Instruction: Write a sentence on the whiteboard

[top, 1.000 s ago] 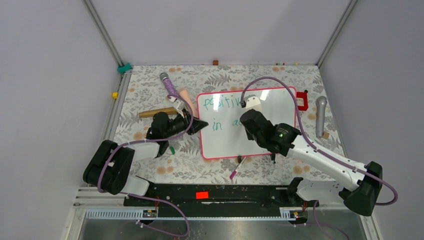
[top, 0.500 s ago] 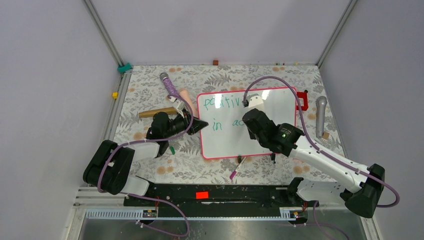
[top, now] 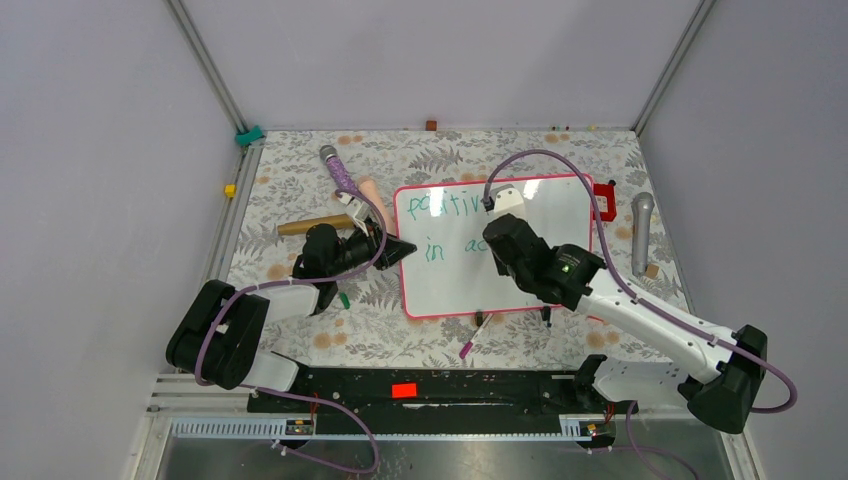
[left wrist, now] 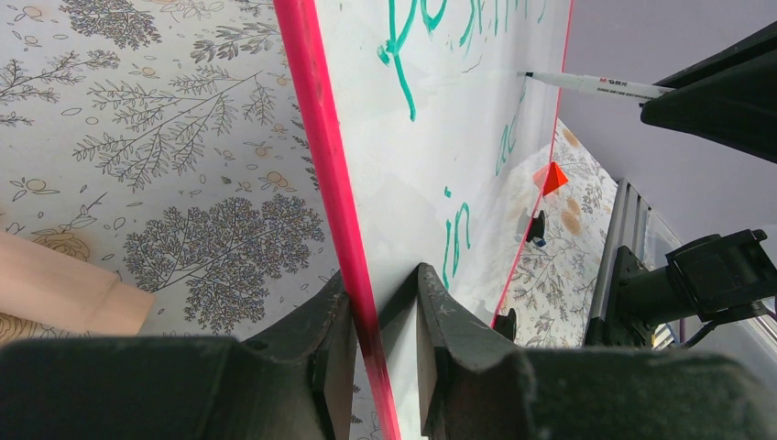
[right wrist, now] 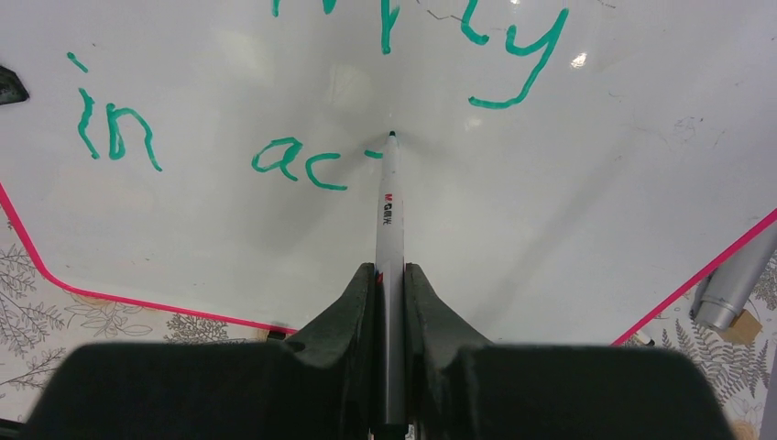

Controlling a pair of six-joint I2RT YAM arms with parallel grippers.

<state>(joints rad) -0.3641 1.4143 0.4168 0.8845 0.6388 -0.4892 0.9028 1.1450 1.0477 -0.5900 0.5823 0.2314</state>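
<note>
Second line in progress: right fingers (right wrist: 353, 316) closed on the marker (right wrist: 388, 211), tip on the whiteboard (right wrist: 568, 238) after "ac"; left fingers (left wrist: 322, 339) clamp its frame. Next: draw the following letter

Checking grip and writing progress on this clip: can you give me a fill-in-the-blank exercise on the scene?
While the left gripper clamps the whiteboard by its frame, the right gripper is shut on a ____.
Its tip rests on the whiteboard just past the letters "in ____".
The writing's colour is ____.
Missing: marker; ac; green.
</note>
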